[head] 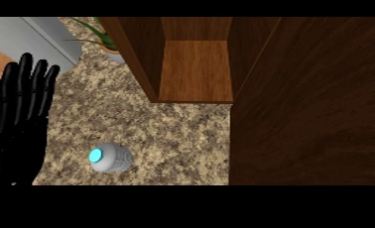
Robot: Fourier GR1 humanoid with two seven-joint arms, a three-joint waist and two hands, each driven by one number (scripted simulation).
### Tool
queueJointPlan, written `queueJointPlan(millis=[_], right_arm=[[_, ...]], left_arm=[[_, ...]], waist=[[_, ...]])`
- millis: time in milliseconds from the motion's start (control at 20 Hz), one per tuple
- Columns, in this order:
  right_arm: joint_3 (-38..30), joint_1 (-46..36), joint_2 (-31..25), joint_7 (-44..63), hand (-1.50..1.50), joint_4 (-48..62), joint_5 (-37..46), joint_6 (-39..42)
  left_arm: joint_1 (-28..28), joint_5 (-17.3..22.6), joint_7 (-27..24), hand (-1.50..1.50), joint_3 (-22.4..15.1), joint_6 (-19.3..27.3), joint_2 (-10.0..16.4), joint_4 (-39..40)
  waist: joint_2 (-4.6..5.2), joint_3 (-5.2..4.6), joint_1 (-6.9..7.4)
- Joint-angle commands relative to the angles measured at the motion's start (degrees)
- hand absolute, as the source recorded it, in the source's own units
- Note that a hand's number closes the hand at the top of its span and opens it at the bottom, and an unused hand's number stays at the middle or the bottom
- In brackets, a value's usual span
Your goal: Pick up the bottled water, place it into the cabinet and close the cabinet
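Black fingers point(27, 76) straight, left hand point(18, 133) at edge, grey bottled water point(111, 158), wooden cabinet point(196, 71)

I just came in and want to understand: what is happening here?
Nothing is being handled right now. The bottled water sits on the counter, before the open cabinet, whose door is swung out at the right. The left robot hand rests open at the left edge, fingers up, not touching it. The right robot hand is not in view.

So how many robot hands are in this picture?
1. The left hand rests open at the left edge, fingers up. The right hand does not show and may be hidden.
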Motion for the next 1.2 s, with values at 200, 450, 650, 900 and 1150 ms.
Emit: queueJointPlan(millis=[200,450,650,900,1150], right_arm=[[0.64,6.62,-2.37,1.66,-1.50,-1.84,-0.75,3.88],[5.82,13.51,-0.54,4.95,-1.50,-6.95,-9.75,9.17],[4.87,20.19,-2.02,5.82,-1.50,-13.91,-12.59,10.93],[3.17,26.47,-3.11,8.25,-1.50,-22.02,-16.40,12.20],[4.93,32.77,-2.18,6.29,-1.50,-24.38,-15.18,14.40]], left_arm=[[9.04,-18.03,5.37,-1.50,-0.49,19.40,-5.93,-9.69],[18.90,-9.77,7.96,-1.50,-10.89,37.65,-6.04,-11.88],[26.69,-17.44,5.90,-1.50,-26.72,47.65,-6.06,-15.28],[30.91,-28.12,2.51,-1.50,-43.16,57.39,-6.08,-14.38],[36.63,-35.92,1.06,-1.50,-54.12,63.10,-6.08,-14.32]], waist=[[-1.00,0.45,0.90],[-1.20,0.27,0.10],[-1.15,0.32,-0.74],[-0.74,0.29,-0.67],[-0.68,0.29,-0.78]])
